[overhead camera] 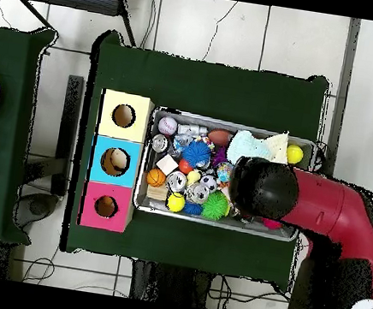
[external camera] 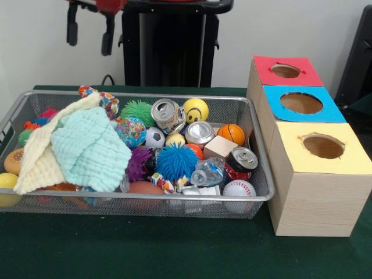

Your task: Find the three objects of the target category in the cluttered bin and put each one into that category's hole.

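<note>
Gripper [external camera: 89,34] hangs high above the cluttered bin [external camera: 264,195] (jaws apart).

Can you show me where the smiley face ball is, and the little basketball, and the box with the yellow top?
smiley face ball [external camera: 196,109], front view, on its yellow face.
little basketball [external camera: 232,133], front view, on its orange middle.
box with the yellow top [external camera: 290,152], front view, on the yellow top left of its hole.
</note>
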`<move>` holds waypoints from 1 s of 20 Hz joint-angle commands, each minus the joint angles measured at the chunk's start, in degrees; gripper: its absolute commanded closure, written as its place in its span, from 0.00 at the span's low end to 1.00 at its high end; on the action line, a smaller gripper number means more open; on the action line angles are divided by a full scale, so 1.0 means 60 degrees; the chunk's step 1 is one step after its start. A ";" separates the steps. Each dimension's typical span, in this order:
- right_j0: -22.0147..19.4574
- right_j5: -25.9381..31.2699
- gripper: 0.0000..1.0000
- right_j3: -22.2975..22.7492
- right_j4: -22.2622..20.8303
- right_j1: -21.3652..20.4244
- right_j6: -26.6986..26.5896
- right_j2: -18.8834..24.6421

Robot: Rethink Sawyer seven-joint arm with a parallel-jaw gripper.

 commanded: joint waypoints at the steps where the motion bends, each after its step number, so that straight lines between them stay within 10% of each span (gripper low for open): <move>1: 0.0377 -0.0508 0.00 0.1679 0.0812 -0.0526 0.0489 0.0694; 7: 0.0144 -0.2474 0.00 0.2197 0.1289 0.0154 0.0411 0.1406; 20: -0.0152 -0.3581 0.00 0.1605 0.1036 0.1509 0.0000 0.2173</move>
